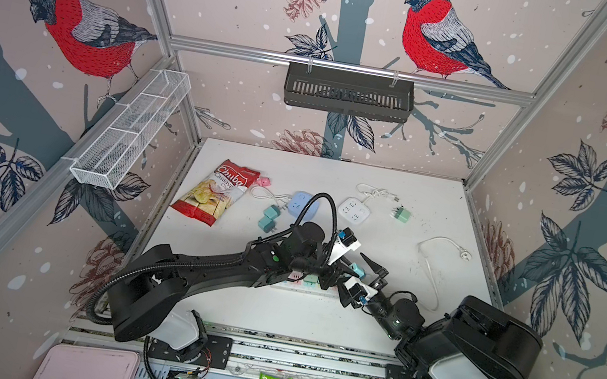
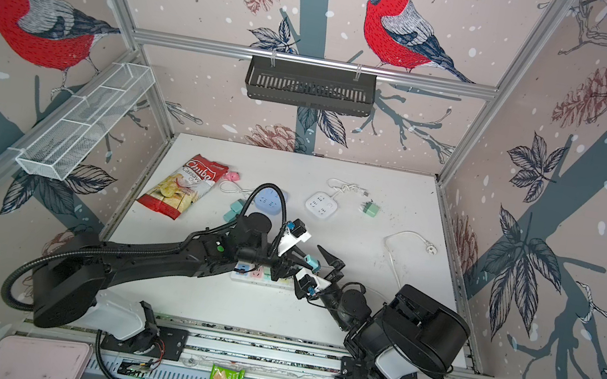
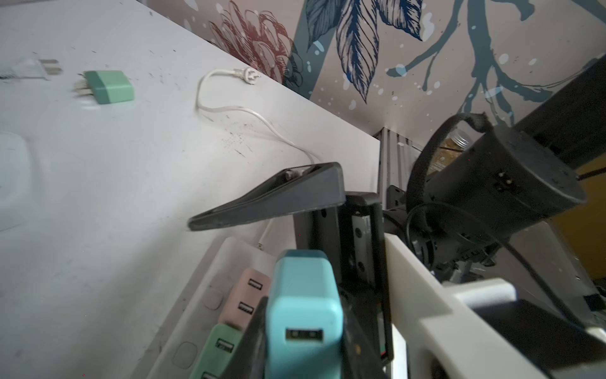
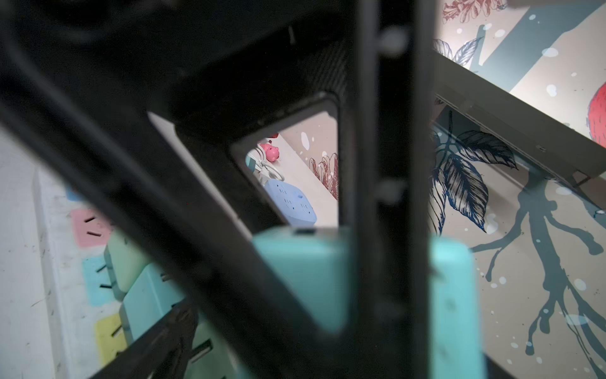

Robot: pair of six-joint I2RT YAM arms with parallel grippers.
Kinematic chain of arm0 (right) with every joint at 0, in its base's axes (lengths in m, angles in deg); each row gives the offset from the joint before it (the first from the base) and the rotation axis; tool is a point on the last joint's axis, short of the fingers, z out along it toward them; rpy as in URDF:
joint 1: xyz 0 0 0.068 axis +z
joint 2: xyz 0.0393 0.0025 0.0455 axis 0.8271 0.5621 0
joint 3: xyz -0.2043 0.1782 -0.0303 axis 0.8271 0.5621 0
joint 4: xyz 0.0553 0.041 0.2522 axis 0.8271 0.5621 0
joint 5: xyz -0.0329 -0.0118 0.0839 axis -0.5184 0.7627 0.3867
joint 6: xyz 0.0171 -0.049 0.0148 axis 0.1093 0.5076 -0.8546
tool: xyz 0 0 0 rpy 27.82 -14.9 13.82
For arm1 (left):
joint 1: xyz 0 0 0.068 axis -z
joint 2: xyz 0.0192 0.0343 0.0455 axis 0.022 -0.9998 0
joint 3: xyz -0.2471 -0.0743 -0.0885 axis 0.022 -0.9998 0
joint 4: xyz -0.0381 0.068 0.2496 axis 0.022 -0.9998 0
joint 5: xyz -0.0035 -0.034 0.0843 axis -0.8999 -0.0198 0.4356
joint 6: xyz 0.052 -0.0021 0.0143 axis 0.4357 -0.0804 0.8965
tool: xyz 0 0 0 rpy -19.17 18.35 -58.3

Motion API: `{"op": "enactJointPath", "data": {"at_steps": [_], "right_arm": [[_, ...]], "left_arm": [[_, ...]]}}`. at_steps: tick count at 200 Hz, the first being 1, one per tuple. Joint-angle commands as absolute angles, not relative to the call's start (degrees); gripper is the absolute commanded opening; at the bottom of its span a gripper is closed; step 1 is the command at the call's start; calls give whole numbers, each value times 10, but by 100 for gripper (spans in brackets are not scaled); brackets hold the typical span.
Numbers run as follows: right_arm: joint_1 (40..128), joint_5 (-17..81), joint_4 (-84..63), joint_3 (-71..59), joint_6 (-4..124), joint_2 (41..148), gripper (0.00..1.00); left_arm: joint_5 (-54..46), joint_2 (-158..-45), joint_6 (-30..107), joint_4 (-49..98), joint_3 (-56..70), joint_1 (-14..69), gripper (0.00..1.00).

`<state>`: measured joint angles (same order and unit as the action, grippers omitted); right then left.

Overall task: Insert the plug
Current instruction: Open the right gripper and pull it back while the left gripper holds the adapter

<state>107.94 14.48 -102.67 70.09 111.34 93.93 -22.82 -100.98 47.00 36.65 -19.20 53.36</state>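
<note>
Clamps left claw [image 3: 305, 344] tight on teal charger plug [image 3: 303, 288] at pastel power strip [image 3: 210, 282], near middle of front edge of tabletop [image 1: 312, 318]. Spreads right claw [image 1: 373, 272] wide beside plug, gripping nothing.

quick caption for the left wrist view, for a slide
Left gripper shut on a teal plug by the white power strip; a green plug and white cord lie on the table.

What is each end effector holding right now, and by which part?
The left end effector pinches the teal charger plug by its two opposite sides, USB end toward the wrist. The right end effector is open, holding nothing.
</note>
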Motion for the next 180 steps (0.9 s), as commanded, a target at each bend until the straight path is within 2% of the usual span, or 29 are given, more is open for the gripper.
{"op": "enactJointPath", "data": {"at_steps": [1, 40, 58, 89, 112, 131, 151, 180], "right_arm": [[1079, 112, -1166, 706, 1105, 925, 100], [1051, 65, -1165, 719, 1080, 894, 100], [1027, 30, -1165, 720, 1055, 886, 100], [973, 47, -1165, 735, 998, 869, 100], [952, 54, -1164, 750, 973, 846, 100], [946, 38, -1164, 758, 959, 829, 100], [945, -3, -1164, 762, 938, 812, 100], [936, -139, -1142, 760, 849, 774, 100]], "left_arm": [[-180, -974, 501, 385, -209, 535, 0], [-4, -862, 522, 344, -232, 534, 0], [24, -807, 553, 319, -229, 534, 0], [134, -736, 551, 274, -213, 534, 0], [68, -709, 614, 239, -181, 534, 0], [52, -715, 693, 181, -132, 534, 0], [119, -735, 799, 110, -99, 534, 0], [169, -746, 975, 120, -168, 518, 0]]}}
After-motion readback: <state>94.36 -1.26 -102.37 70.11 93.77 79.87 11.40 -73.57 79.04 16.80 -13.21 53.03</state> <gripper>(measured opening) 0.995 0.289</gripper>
